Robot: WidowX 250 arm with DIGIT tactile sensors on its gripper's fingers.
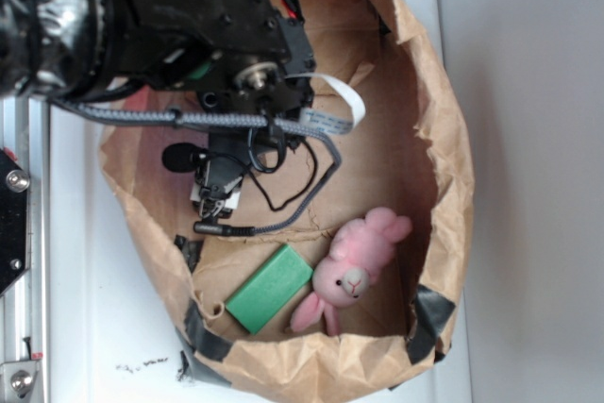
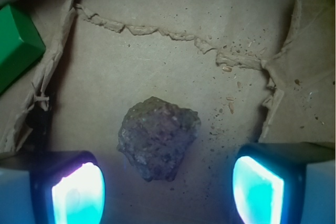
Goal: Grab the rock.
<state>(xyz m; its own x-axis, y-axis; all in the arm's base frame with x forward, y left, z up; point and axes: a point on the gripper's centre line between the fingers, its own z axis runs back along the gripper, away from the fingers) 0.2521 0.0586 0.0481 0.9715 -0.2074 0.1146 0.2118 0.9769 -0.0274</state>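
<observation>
Here's the small, rough, speckled brown-grey rock [image 2: 159,137], sitting on the brown paper floor of the torn paper bag [image 1: 444,139], and the wrist view has it framed nicely. It looks dense and hard, no give at all, with a grainy, lumpy surface that should bite well against the pads but could roll or twist if pinched on a slanted facet. Best bet, I'd say, is across its widest middle, flank to flank. The black gripper [image 2: 168,190] is spread wide, its two glowing fingers [image 2: 79,195] well apart either side, and the rock lies between them, a touch nearer the left one, touching neither. Off to the side, the green rectangular block [image 1: 269,288] and pink plush bunny [image 1: 357,271] sit well clear.
</observation>
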